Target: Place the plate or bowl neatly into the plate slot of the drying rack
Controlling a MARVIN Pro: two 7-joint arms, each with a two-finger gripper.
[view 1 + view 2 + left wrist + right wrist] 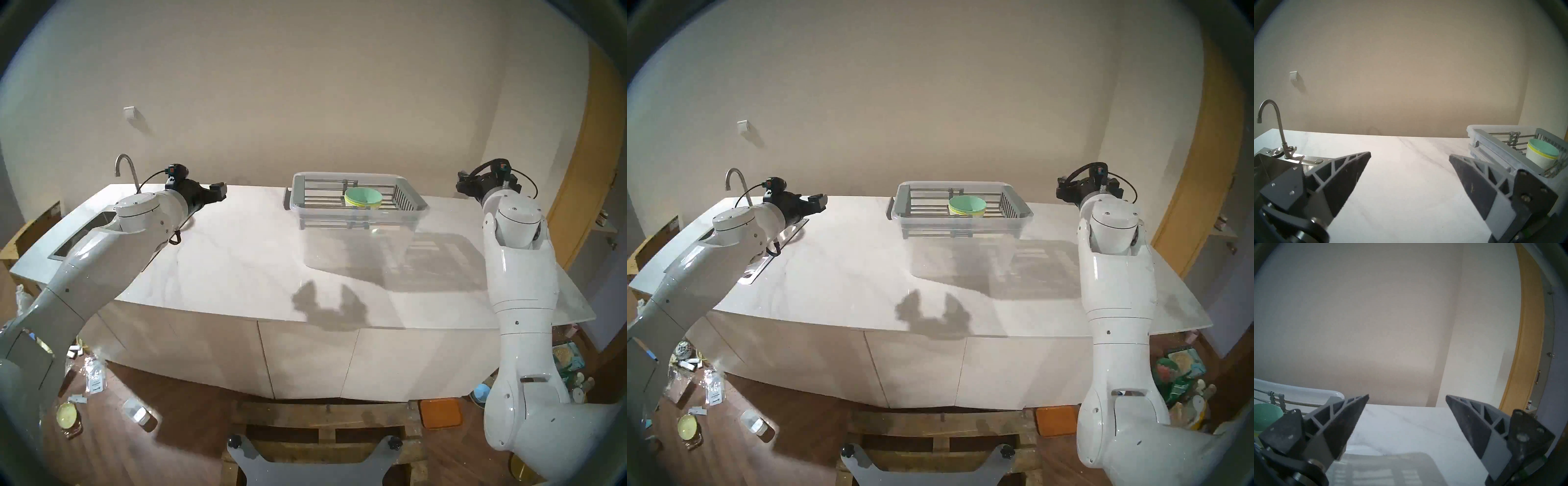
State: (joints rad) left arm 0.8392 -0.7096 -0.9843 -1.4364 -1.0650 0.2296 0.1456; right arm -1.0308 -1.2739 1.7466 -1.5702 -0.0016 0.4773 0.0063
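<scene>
The grey drying rack (298,191) rests across a clear plastic tub at the back middle of the counter. A mint-green bowl (363,197), white outside and showing a yellow rim beneath, sits mouth-up on the plate slot rods (322,196), next to the slatted end basket (405,200). The left wrist view shows the bowl (1542,152) at its right, and the right wrist view shows the bowl (1265,416) at its left. My left gripper (1409,154) hovers open and empty near the sink, far left of the rack. My right gripper (1407,396) is open and empty, right of the rack.
The clear tub (356,225) lifts the rack above the white marble counter (237,264). A steel sink (84,234) with a curved faucet (127,169) is at the left end. Clutter lies on the floor around the counter.
</scene>
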